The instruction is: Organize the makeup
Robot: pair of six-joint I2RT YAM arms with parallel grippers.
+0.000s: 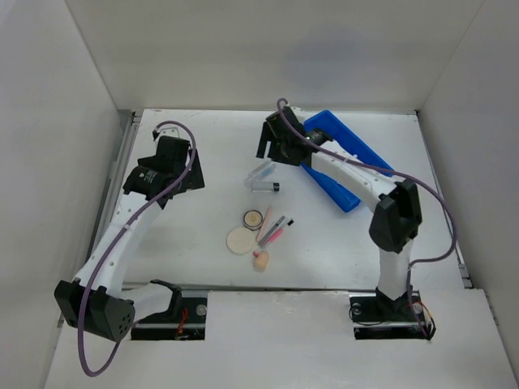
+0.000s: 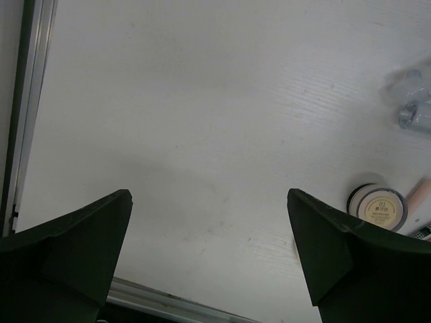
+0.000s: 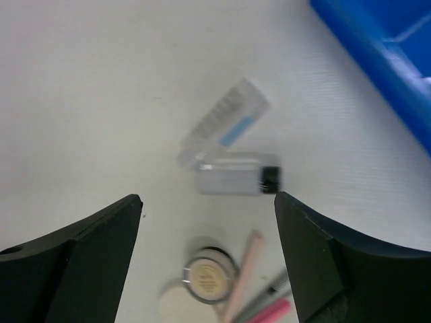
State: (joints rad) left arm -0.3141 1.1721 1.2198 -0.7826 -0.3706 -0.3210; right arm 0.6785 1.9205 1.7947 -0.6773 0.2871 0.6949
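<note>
The makeup lies in the table's middle: two clear tubes (image 1: 263,177), one with a dark cap (image 3: 237,176), a round compact (image 1: 254,218), a cream round puff (image 1: 240,241), slim pink and black pencils (image 1: 274,230) and a peach sponge (image 1: 260,260). The blue divided tray (image 1: 339,156) lies at the back right, partly under the right arm. My right gripper (image 1: 272,139) is open and empty above the tubes; its view also shows the compact (image 3: 209,276) and pencils (image 3: 250,282). My left gripper (image 1: 168,162) is open and empty over bare table at the left; its view shows the compact (image 2: 378,208).
White walls enclose the table on three sides. A metal rail (image 1: 116,174) runs along the left edge and shows in the left wrist view (image 2: 20,114). The tray's blue edge (image 3: 377,54) is at the upper right of the right wrist view.
</note>
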